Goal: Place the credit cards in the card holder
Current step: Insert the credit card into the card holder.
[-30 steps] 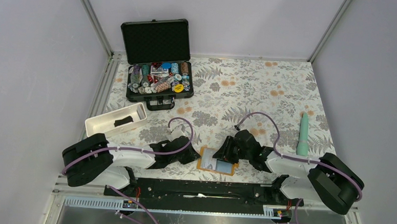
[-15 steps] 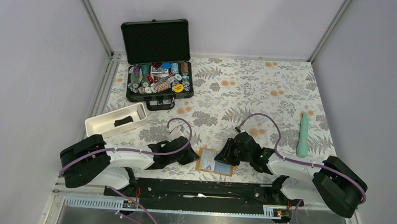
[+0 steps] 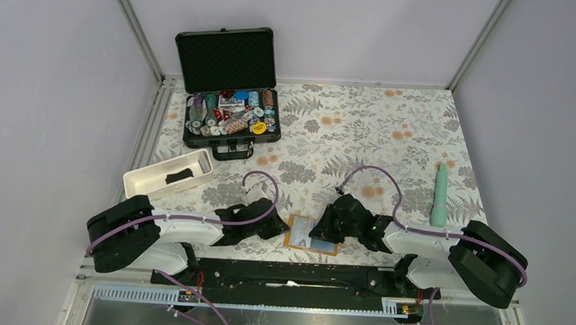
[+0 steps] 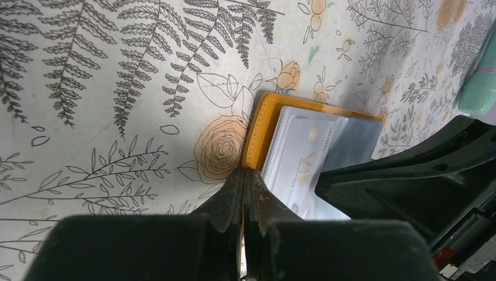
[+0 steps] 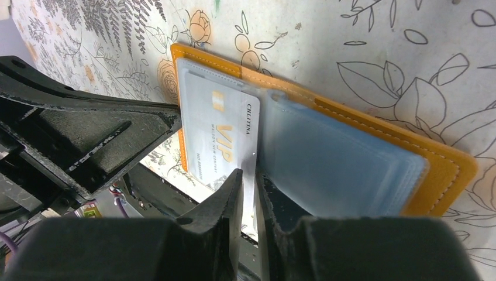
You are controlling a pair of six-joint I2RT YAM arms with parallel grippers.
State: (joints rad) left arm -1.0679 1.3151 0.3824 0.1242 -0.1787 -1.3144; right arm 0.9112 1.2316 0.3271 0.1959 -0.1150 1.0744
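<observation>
The orange card holder [image 3: 312, 235] lies open on the floral cloth between my two arms, its clear blue sleeves [image 5: 345, 164] facing up. A pale credit card [image 5: 219, 134] printed "VIP" rests on its left half, part of it under a sleeve; it also shows in the left wrist view [image 4: 298, 161]. My left gripper [image 4: 245, 171] is shut on the holder's orange left edge [image 4: 260, 134]. My right gripper [image 5: 248, 172] reaches in from the right, its jaws drawn close on the pale card's near edge. From above, both grippers [image 3: 280, 225] [image 3: 325, 228] sit at the holder's sides.
An open black case [image 3: 231, 122] full of poker chips stands at the back left. A white tray [image 3: 139, 181] with a dark flat item [image 3: 178, 176] in it sits beyond my left arm. A teal handle [image 3: 440, 194] lies at the right.
My right gripper has slid a little left over the card holder and its jaws have narrowed onto the pale card. The left arm has kept still.
</observation>
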